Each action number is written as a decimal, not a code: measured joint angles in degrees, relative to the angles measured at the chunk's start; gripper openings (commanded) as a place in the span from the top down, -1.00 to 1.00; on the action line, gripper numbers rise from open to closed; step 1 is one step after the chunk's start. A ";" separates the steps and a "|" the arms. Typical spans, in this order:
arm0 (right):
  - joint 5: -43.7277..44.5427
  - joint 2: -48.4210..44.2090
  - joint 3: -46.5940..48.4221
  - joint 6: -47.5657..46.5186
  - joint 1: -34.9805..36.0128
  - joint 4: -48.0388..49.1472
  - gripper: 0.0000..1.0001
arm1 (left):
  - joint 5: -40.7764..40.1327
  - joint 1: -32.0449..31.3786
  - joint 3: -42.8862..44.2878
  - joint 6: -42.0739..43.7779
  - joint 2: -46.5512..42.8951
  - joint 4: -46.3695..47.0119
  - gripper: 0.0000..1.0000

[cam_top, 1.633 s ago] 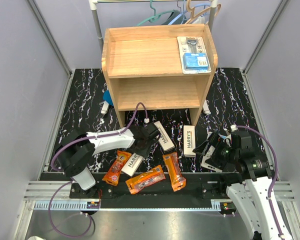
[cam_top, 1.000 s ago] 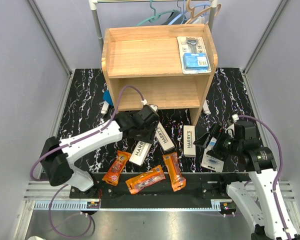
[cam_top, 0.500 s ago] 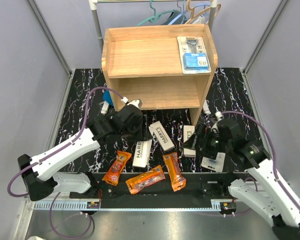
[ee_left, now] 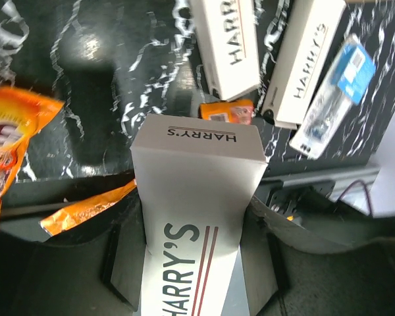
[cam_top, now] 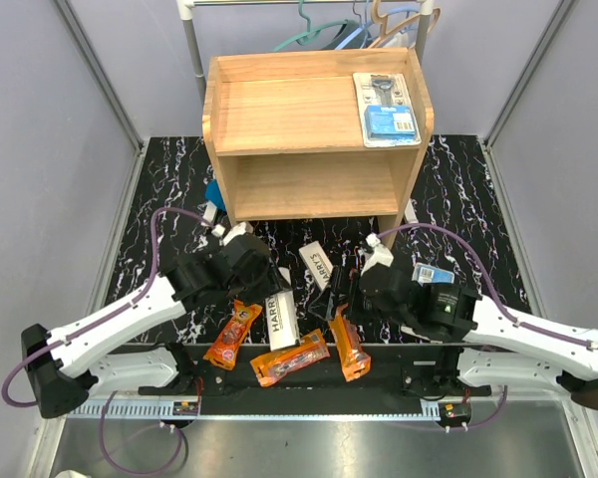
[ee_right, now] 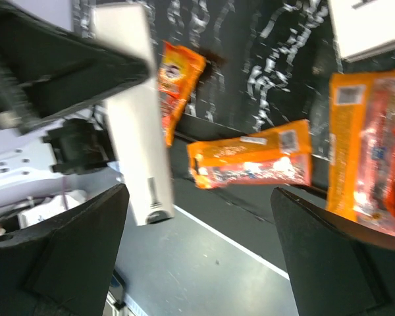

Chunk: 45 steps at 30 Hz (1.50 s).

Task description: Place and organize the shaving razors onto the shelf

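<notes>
Still gripping a long white-and-black HARRY'S box point(ee_left: 194, 191), the left pincer point(ee_left: 192, 263) has lifted it well clear of the black marbled table; the right pincer point(ee_right: 199, 197), gaping empty, swung centreward.

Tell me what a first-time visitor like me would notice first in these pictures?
Most likely the light wooden shelf at the back of the black marbled table, with one blue-carded blister pack on its top right. Next, the left claw clamped on a white HARRY'S box, and the three bright orange packets strewn along the near edge.
</notes>
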 measured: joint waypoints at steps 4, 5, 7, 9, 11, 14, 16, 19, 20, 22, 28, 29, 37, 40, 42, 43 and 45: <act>3.98 0.02 0.52 1.53 3.96 2.80 -0.99 | -2.19 0.00 -4.70 -6.21 -4.33 0.26 1.00; 4.68 1.03 0.90 1.79 5.03 3.48 -1.00 | -2.73 0.00 -5.92 -7.80 -5.44 0.37 1.00; 5.70 3.85 1.73 2.29 7.52 5.31 -1.00 | -3.43 0.02 -8.07 -10.34 -7.39 0.52 1.00; 6.45 7.30 2.36 2.84 9.77 6.99 -1.00 | -4.26 0.04 -9.75 -12.61 -9.11 0.72 1.00; 6.84 10.05 2.43 3.58 11.41 8.33 -0.99 | -5.07 0.04 -10.58 -14.16 -10.47 0.90 1.00; 6.95 12.11 2.43 4.85 12.94 9.44 -0.87 | -6.05 0.04 -10.69 -15.54 -11.82 1.46 1.00; 6.99 12.20 2.40 5.44 13.33 10.16 -0.86 | -6.40 0.09 -10.69 -15.93 -12.22 1.84 1.00; 7.04 12.17 2.23 6.14 13.44 11.43 -0.74 | -6.51 0.09 -10.69 -16.02 -12.24 2.40 1.00; 7.04 12.09 1.95 6.34 13.46 12.02 -0.74 | -6.51 0.09 -10.69 -16.02 -12.22 2.71 1.00; 7.06 11.98 1.25 6.75 13.46 12.81 -0.72 | -6.43 0.09 -10.69 -16.02 -12.17 3.37 1.00; 7.43 11.87 -0.94 7.72 13.46 13.75 -0.49 | -6.14 0.09 -11.23 -16.02 -11.82 5.70 1.00; 7.54 11.82 -1.27 7.96 13.46 13.79 -0.42 | -6.10 0.09 -11.45 -16.02 -11.82 6.08 1.00; 9.70 8.83 -5.01 9.55 13.49 15.45 -0.24 | -4.28 0.09 -13.64 -16.20 -11.82 10.34 1.00; 10.01 8.44 -5.51 9.75 13.51 15.98 -0.03 | -3.06 0.09 -15.04 -16.48 -11.80 11.87 1.00; 9.99 8.44 -5.73 9.90 13.51 16.59 -0.03 | -2.67 0.09 -15.26 -16.61 -11.76 12.28 1.00; 9.99 8.44 -5.77 9.99 13.51 16.74 -0.04 | -2.64 0.09 -15.26 -16.57 -11.72 12.48 1.00; 9.97 8.44 -5.90 10.01 13.51 17.11 -0.06 | -2.67 0.09 -15.26 -16.57 -11.72 12.57 1.00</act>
